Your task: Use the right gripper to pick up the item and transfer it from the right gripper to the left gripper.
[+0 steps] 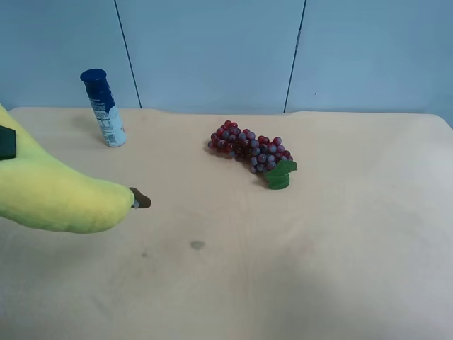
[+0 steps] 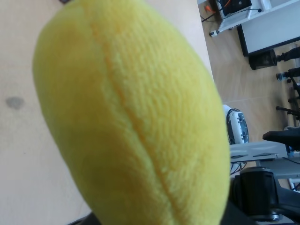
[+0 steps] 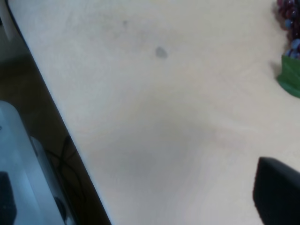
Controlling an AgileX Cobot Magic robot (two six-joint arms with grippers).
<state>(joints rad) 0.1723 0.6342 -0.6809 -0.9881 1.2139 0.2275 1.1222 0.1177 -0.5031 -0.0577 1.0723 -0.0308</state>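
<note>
One banana (image 1: pixel 56 195): aloft at the exterior view's left edge, above the bench (image 1: pixel 318 269), and filling the left wrist view.
Left claw (image 1: pixel 6 142): seemingly clamped on the banana; only a black sliver showed.
Right claw (image 3: pixel 277 194): one dark finger in view, no banana near it; wide open.
Progress: pickup and handover looked done; little remained.
</note>
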